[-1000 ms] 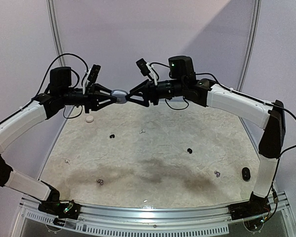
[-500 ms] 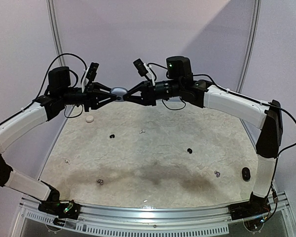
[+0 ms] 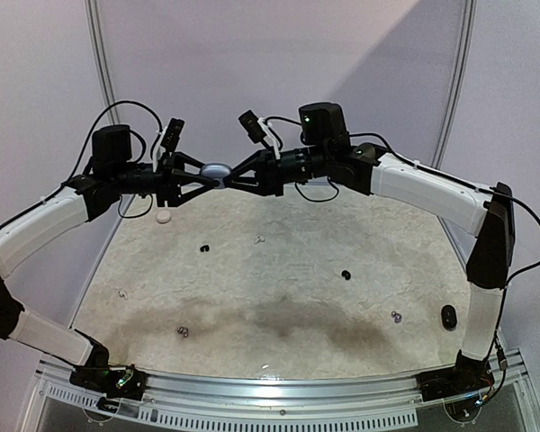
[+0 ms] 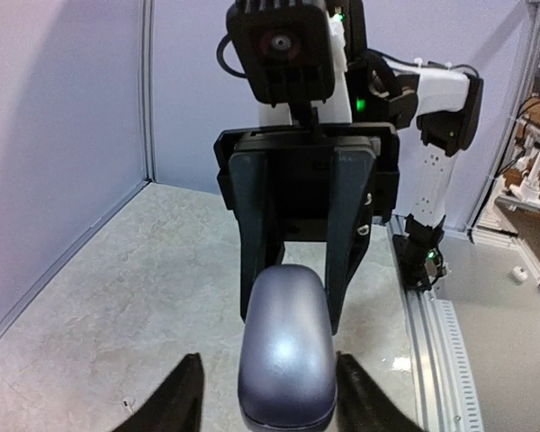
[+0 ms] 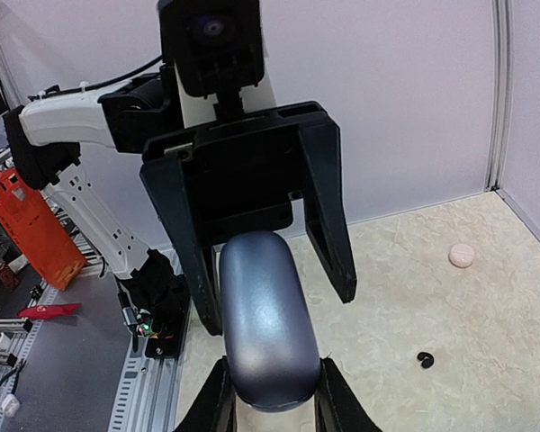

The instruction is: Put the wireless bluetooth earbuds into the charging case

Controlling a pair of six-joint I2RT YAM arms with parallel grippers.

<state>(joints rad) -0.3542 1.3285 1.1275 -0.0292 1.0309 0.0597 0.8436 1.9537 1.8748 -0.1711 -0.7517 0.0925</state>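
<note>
Left gripper (image 4: 272, 400) has spread since a moment ago; its fingers (image 4: 184, 400) now stand off either side of the silvery-grey charging case (image 3: 218, 168), gaps showing. Case hangs in the air over the far part of the table (image 3: 279, 301), between the arms. Right gripper (image 5: 270, 396) clenched on its other end. Below, loose and well apart: black earbud (image 3: 204, 247), white earbud (image 3: 259, 239), second black earbud (image 3: 346, 274), grey earbud (image 3: 396, 316).
</note>
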